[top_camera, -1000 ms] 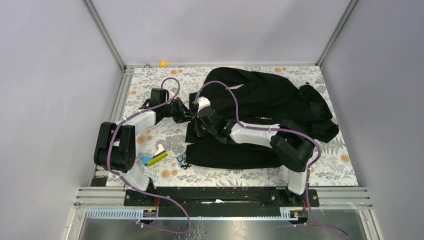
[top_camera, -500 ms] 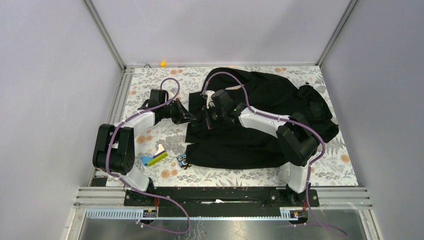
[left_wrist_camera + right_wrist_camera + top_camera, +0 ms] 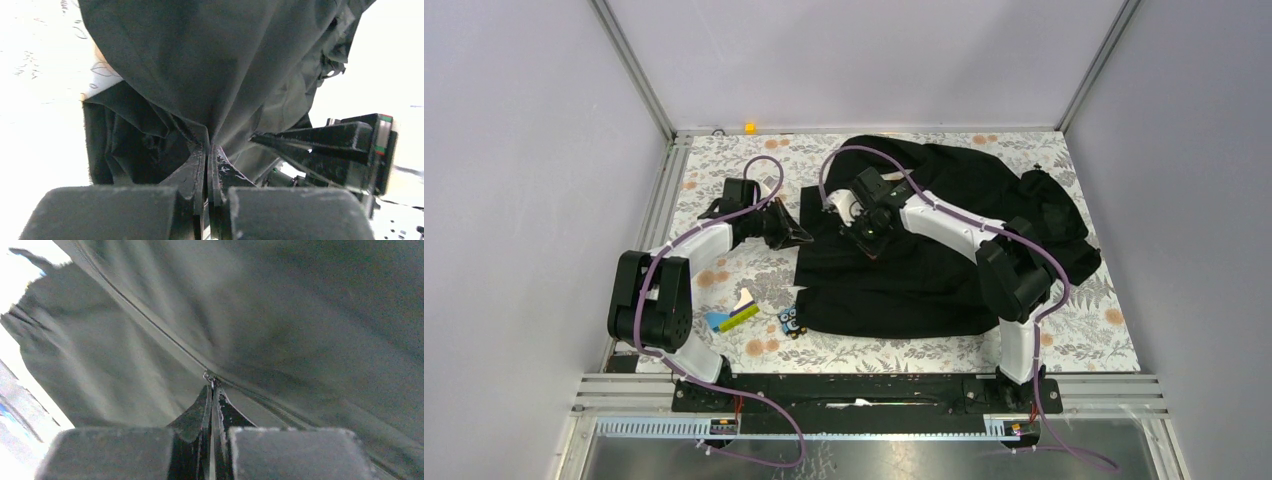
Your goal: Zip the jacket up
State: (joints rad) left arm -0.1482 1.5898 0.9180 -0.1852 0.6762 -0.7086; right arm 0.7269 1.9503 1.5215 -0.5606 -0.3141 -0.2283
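**Surface** (image 3: 714,175): floral-patterned. The left third carries no fabric. A frame rail (image 3: 662,195) bounds its left edge.

**Left fingers** (image 3: 199,161): pressed fully together, pinching a fold of black cloth at the jacket's left, hem end. This looks like an anchor grip, keeping the front taut so the slider has something to pull against.

**Loose items**: a yellow-and-blue piece (image 3: 732,317) and a small figure (image 3: 791,322) lie near the front. The figure sits just beside the jacket's lower edge, and both are apart from either arm.

**Right fingers** (image 3: 204,402): closed tight on what appears to be the zipper pull (image 3: 211,383), near the left fingers.

**Zipper** (image 3: 150,325): a thin line running diagonally away across smooth cloth.

**Jacket** (image 3: 954,215): black, spread across the centre and right of the surface. The hood (image 3: 1059,215) is bunched at the far right.

**Room**: closing the zipper probably means pulling rightward toward the collar, and most of that length seems still to be covered. Flat fabric lies that way. The hood reaches close to the surface's right edge, and the upper sleeve close to the back rail.
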